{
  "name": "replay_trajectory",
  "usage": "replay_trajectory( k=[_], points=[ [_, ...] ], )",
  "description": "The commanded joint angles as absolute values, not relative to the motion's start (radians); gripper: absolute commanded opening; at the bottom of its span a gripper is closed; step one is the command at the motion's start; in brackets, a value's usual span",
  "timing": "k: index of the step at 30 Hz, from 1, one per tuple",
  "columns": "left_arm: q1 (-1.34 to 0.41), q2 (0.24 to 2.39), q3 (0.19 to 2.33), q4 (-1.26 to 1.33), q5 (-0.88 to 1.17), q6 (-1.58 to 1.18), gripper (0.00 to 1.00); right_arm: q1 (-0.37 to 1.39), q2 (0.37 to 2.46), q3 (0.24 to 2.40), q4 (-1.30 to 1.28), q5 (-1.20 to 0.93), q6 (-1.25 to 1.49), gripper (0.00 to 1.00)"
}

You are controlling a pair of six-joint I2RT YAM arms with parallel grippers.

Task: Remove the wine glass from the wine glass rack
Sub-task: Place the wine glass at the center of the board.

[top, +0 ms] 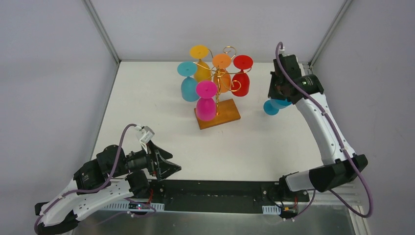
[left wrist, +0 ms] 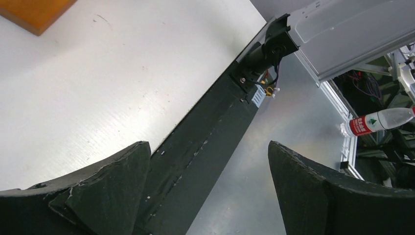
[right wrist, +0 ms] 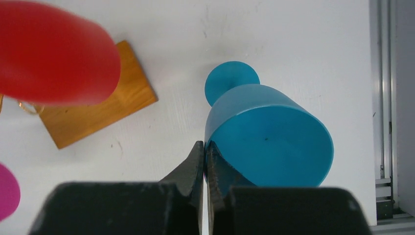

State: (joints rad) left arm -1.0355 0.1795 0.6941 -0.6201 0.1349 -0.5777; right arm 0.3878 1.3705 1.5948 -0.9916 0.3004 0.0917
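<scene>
The gold wire wine glass rack stands on its brown wooden base at the table's far middle. Yellow, orange, red, light blue and magenta glasses hang on it upside down. My right gripper is shut on the rim of a blue wine glass, off the rack to its right, mouth toward the camera and foot toward the table. My left gripper is open and empty at the near edge.
The red glass and the base's corner lie left of the held glass. The table's right edge and metal rail are close on the right. A black strip runs along the near edge.
</scene>
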Motion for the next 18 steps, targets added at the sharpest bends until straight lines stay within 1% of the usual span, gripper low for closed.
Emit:
replay_trajectory(
  k=[1, 9, 18],
  points=[
    [-1.046, 0.154, 0.731, -0.638, 0.055, -0.527, 0.94, 0.321, 1.454, 1.689, -0.951, 0.357, 0.065, 0.0],
    [-1.046, 0.164, 0.744, -0.642, 0.051, -0.519, 0.94, 0.26, 1.664, 1.866, -0.947, 0.358, 0.029, 0.0],
    [-1.046, 0.187, 0.753, -0.641, 0.044, -0.508, 0.95, 0.211, 1.834, 1.982, -0.914, 0.297, -0.012, 0.0]
  ],
)
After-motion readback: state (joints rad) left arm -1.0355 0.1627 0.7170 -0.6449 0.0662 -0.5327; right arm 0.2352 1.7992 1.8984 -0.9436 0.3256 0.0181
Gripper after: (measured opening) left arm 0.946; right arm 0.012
